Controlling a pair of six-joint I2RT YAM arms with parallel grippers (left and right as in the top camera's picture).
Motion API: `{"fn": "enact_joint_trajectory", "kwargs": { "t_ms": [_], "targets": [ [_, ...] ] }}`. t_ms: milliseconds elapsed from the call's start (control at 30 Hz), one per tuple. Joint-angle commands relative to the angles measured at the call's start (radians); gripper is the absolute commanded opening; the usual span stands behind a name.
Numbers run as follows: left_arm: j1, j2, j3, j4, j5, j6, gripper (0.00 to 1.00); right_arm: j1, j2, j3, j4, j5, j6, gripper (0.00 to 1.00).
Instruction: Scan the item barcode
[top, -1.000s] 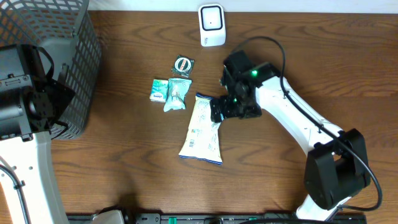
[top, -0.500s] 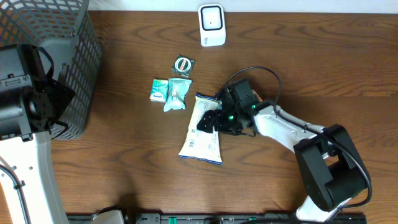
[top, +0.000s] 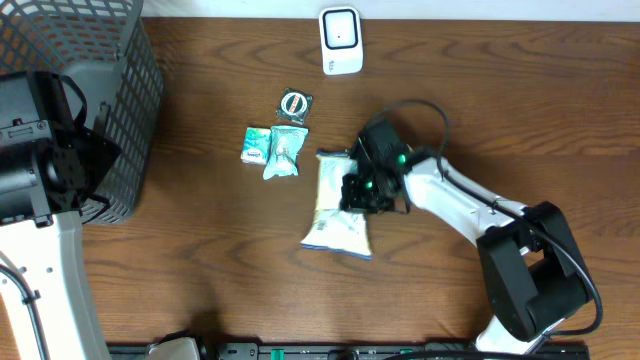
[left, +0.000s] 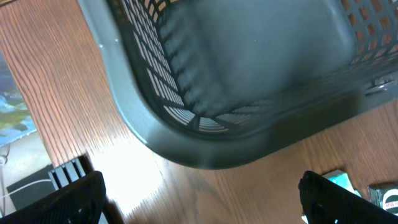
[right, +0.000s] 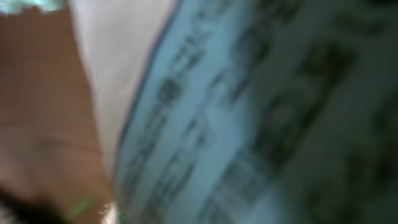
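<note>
- Clamping down: the right gripper (top: 352, 190) is clenched on the right edge of the white packet (top: 335, 207), which is buckling and shifting with the gripper, mid-table, well short of the scanner (top: 340, 40) at the far edge
- Right wrist view is nothing but blurred packet print (right: 249, 112), so how deep the bite goes I cannot tell
- Danger one: an edge pinch on a floppy pouch could slip or sag on the lift
- Danger two: a drooping packet may turn its barcode away from the scanner
- Danger three: a low swing could clip the green sachets (top: 272, 148) just beside it
- Left gripper (left: 202, 199) hangs wide open by the basket (left: 186, 124), holding nothing
</note>
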Motion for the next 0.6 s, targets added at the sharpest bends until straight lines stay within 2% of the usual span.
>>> {"fn": "enact_joint_trajectory", "kwargs": {
  "t_ms": [0,133,267,333,567],
  "targets": [
    [0.005,-0.007,-0.002,-0.003,-0.01,-0.009,0.98,0.051,-0.035,0.211,-0.185,0.517,-0.098,0.01],
    [0.005,-0.007,-0.002,-0.003,-0.01,-0.009,0.98,0.14,-0.035,0.338,-0.298,0.882,-0.154,0.01],
    [0.005,-0.007,-0.002,-0.003,-0.01,-0.009,0.98,0.229,-0.021,0.305,-0.306,1.225,-0.213,0.01],
    [0.005,-0.007,-0.002,-0.003,-0.01,-0.009,0.98,0.247,-0.006,0.28,-0.299,1.246,-0.214,0.01],
    [0.005,-0.007,-0.002,-0.003,-0.01,-0.009,0.97,0.306,0.059,0.187,-0.253,1.101,-0.213,0.01]
  ]
}}
